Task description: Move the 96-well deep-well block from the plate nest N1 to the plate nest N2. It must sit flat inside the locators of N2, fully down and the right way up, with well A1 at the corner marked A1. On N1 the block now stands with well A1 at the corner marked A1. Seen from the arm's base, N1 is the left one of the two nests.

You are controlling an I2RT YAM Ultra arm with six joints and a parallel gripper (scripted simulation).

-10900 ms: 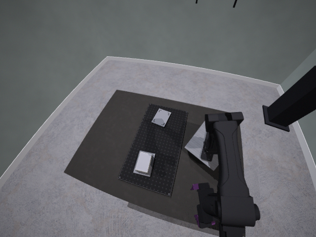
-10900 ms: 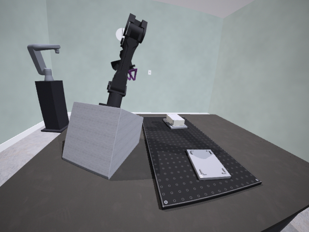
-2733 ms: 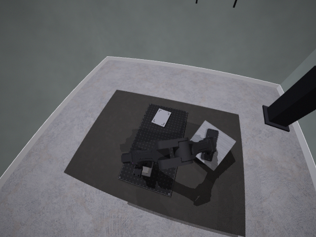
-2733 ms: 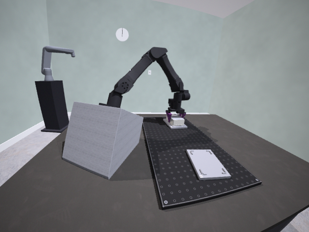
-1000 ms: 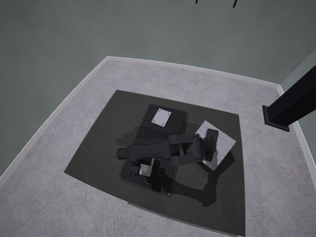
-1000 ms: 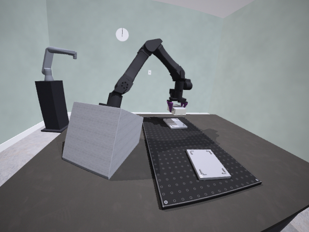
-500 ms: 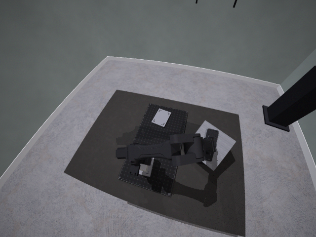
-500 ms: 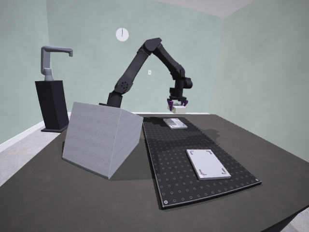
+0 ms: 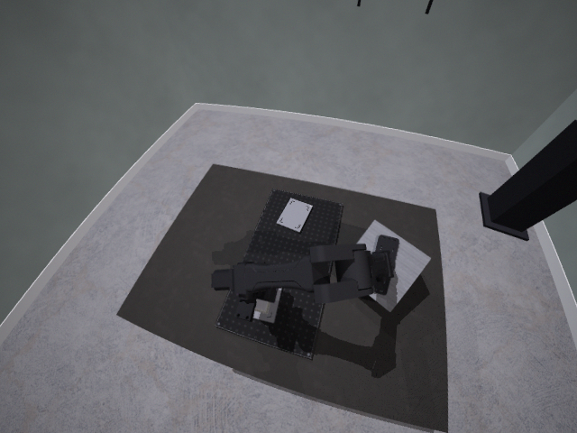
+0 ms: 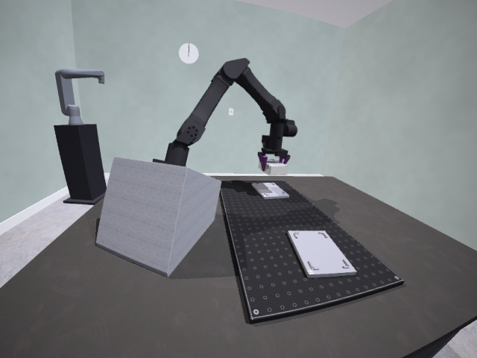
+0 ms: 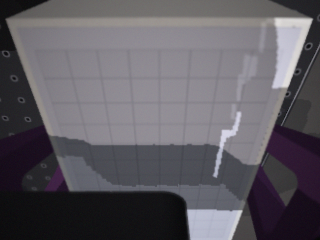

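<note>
The white 96-well deep-well block point(image 10: 277, 168) hangs in the air, level, a little above nest N1 point(image 10: 270, 190), the far grey plate on the black perforated board. My gripper point(image 10: 274, 161) is shut on the block, with a purple finger on each long side. In the wrist view the block point(image 11: 160, 110) fills the frame, its well grid up, with purple fingers at both lower edges. From above, the block point(image 9: 265, 311) shows under the arm. Nest N2 point(image 10: 321, 253) lies empty at the near end of the board, with black corner locators; it also shows in the overhead view point(image 9: 293, 214).
The black perforated board point(image 10: 300, 246) carries both nests. A large grey wedge-shaped pedestal point(image 10: 153, 215) holds the arm's base, left of the board. A black column with a grey fixture point(image 10: 78, 162) stands on the floor at the far left.
</note>
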